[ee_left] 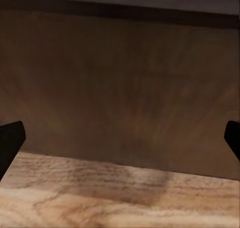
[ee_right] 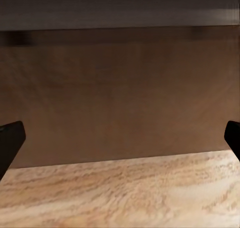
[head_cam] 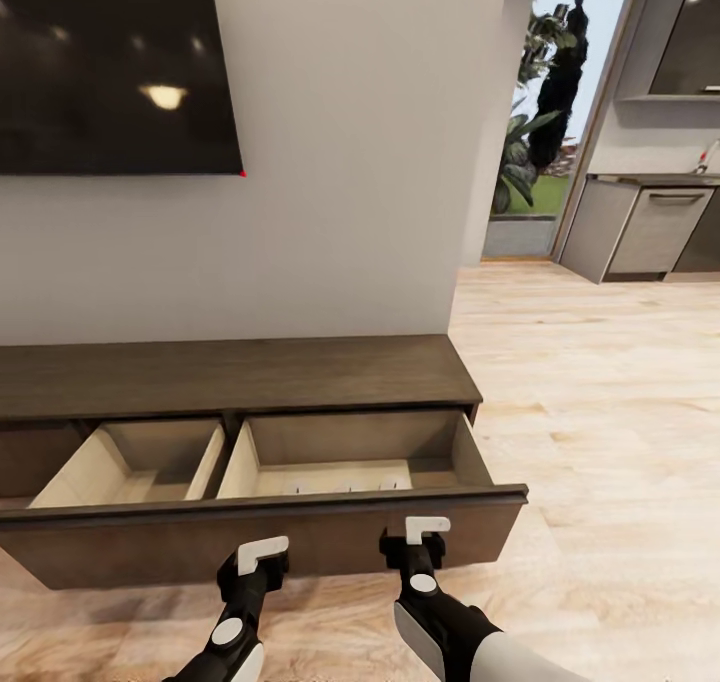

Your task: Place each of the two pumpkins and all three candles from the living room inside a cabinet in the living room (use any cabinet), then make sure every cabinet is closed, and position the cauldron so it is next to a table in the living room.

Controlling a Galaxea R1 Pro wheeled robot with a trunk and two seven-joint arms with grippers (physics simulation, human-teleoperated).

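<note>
The long, low dark-brown cabinet (head_cam: 240,372) stands against the white wall. Its wide drawer (head_cam: 300,537) is pulled out, showing two pale beige compartments. A few small pale shapes (head_cam: 345,484) lie on the floor of the right compartment, too small to identify. My left gripper (head_cam: 262,552) and right gripper (head_cam: 427,530) sit low, just in front of the drawer front. In both wrist views that brown drawer front is close ahead. The left gripper (ee_left: 120,138) and right gripper (ee_right: 120,138) are open with nothing between the fingers. The pumpkins, cauldron and table are out of view.
A dark TV screen (head_cam: 115,62) hangs on the wall above the cabinet. Light wood floor (head_cam: 600,412) stretches to the right toward grey kitchen cupboards (head_cam: 650,227) and a glass door with plants (head_cam: 545,112) outside.
</note>
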